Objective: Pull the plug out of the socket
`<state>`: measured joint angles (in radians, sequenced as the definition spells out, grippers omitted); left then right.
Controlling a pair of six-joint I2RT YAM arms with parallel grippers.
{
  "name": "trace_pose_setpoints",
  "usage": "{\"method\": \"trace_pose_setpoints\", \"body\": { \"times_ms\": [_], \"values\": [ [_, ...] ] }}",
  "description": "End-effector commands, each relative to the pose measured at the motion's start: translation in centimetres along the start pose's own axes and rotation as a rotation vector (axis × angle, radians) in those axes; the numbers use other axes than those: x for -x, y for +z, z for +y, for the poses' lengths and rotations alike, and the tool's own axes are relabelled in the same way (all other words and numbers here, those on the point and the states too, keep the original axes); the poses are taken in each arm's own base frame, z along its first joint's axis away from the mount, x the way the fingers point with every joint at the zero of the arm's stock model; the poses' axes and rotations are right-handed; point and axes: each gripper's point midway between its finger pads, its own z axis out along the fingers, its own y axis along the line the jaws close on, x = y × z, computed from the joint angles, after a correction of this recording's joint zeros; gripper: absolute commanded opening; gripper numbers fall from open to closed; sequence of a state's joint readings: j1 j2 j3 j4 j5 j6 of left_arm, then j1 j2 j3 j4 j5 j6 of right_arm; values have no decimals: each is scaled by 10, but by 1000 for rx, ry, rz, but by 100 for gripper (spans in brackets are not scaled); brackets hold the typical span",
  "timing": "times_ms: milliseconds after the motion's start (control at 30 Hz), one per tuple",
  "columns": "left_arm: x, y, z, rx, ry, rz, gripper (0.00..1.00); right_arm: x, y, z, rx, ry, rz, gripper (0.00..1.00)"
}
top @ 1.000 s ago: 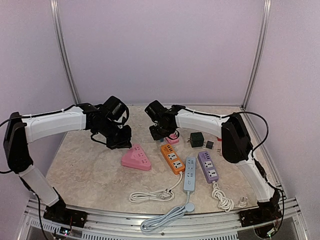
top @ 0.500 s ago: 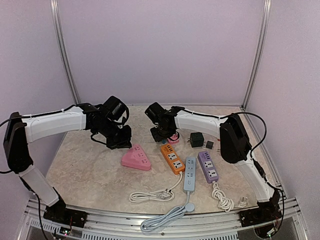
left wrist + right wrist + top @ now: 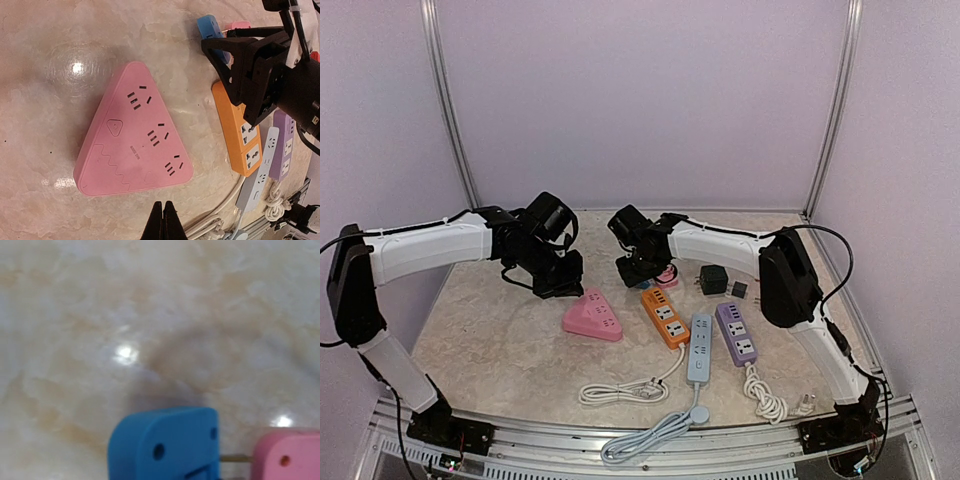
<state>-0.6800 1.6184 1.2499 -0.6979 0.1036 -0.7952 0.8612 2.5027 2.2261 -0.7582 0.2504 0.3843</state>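
Right wrist view, tight on the marble worktop (image 3: pixel 150 295): looking at a blue plug (image 3: pixel 165 442) cut off by the bottom edge, centre of frame. Matte plastic, rounded corners, two small round holes in the face. Just right of it, in the bottom right corner, a pink socket (image 3: pixel 287 455) with one small hole of its own. Between the two, a narrow gap bridged by a thin brass-coloured pin (image 3: pixel 235 458); owner of that pin unclear. No fingers showing from this angle.

Over to the top external view: right gripper (image 3: pixel 640 268) down at mid-frame, covering the plug, only a sliver of pink peeking out at its right. Further right, a dark green cube (image 3: pixel 713 278) and a small black cube (image 3: pixel 739 289). Below those, side by side, an orange power strip (image 3: pixel 664 316), a pale grey strip (image 3: pixel 700 348) and a purple strip (image 3: pixel 736 333), white cables trailing toward the bottom edge.

Left wrist view now: blue and pink pair at the upper right, past the end of the orange strip. Black fingers of the right gripper slightly apart around the plug's end; contact impossible to judge, nothing visibly clamped. Left gripper (image 3: pixel 161 222) at bottom centre, fingers pressed tight together, holding nothing, just off the lower edge of a pink triangular power strip (image 3: pixel 132 145).
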Motion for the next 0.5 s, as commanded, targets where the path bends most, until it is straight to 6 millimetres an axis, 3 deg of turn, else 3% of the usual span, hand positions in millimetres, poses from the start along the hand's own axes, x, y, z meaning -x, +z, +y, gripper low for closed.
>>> {"method": "trace_pose_setpoints", "body": {
  "times_ms": [0, 300, 467],
  "values": [
    [-4, 4, 7, 15, 10, 14, 0, 19, -21, 17, 84, 21, -49, 46],
    [-3, 0, 10, 15, 2, 2, 0, 35, -45, 19, 116, 40, -100, 58],
    [1, -4, 8, 6, 5, -12, 0, 47, -67, 10, 114, 54, -150, 73]
  ]
}}
